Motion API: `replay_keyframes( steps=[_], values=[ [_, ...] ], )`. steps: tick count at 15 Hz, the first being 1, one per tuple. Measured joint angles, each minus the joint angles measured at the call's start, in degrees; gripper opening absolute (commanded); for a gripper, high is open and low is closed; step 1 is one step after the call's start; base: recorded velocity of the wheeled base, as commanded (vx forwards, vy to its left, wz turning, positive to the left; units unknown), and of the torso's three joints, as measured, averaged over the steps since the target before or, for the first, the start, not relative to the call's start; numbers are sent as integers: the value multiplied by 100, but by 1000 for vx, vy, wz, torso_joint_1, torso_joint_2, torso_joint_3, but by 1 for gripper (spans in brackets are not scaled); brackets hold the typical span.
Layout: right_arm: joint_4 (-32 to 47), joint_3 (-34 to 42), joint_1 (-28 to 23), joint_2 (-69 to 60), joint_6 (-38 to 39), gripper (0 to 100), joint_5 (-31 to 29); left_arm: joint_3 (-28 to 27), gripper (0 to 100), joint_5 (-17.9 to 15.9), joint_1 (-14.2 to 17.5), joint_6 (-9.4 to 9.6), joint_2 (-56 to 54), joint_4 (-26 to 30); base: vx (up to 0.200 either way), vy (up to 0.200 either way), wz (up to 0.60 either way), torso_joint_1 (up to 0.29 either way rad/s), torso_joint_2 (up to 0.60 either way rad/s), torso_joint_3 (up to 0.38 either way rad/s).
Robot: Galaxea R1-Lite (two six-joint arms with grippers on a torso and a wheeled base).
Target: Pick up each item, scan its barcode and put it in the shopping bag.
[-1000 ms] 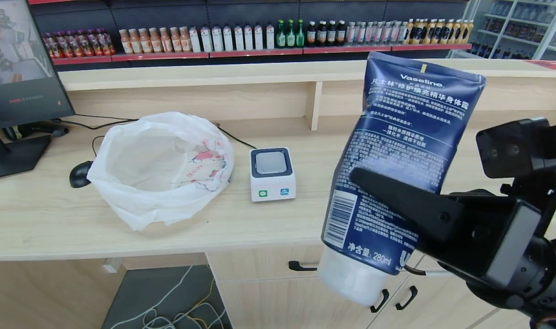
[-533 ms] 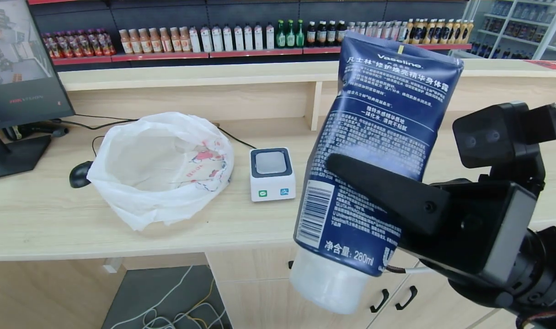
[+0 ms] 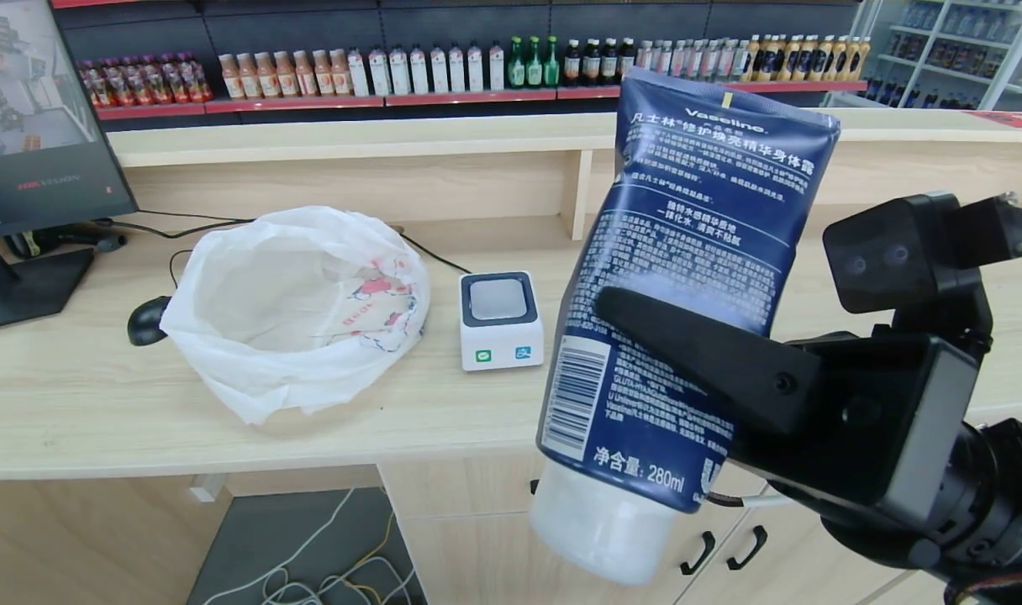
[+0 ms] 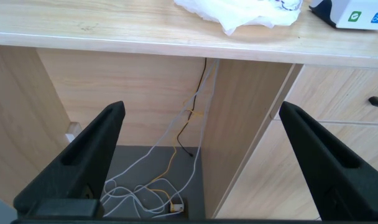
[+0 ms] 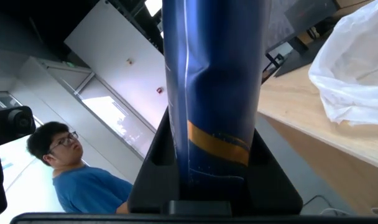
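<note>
My right gripper (image 3: pixel 645 323) is shut on a dark blue lotion tube (image 3: pixel 687 277), held above the counter's front edge with its white cap (image 3: pixel 599 529) pointing down and its barcode (image 3: pixel 570 395) facing me. The right wrist view has the tube (image 5: pixel 214 93) clamped between both fingers. A white scanner box (image 3: pixel 500 319) stands on the wooden counter (image 3: pixel 82 403) just left of the tube. The white shopping bag (image 3: pixel 297 307) lies open further left. My left gripper (image 4: pixel 201 155) is open, low in front of the counter, over the floor cables.
A black mouse (image 3: pixel 147 321) and a monitor (image 3: pixel 44 126) sit at the counter's left end. A raised wooden ledge (image 3: pixel 351 134) runs along the back, with bottle shelves behind. Cabinet doors with black handles (image 3: pixel 746 548) are below the counter.
The right gripper has carried the tube left and a bit toward the scanner, with the tube's top rising and tilting slightly.
</note>
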Motion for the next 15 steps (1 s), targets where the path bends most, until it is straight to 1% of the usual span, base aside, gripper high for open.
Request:
replay_keyframes(
  steps=[12, 13, 15],
  values=[
    [0, -52, -2, 6, -35, 0, -11, 0, 100, -1, 0, 2, 0, 0, 0, 0, 0, 0, 0, 0],
    [0, -46, -6, 9, -77, 0, -9, 0, 100, -1, 0, 2, 0, 0, 0, 0, 0, 0, 0, 0],
    [0, -41, -22, 22, -438, 0, -9, 0, 100, -1, 0, 0, 0, 0, 0, 0, 0, 0, 0, 0]
  ],
)
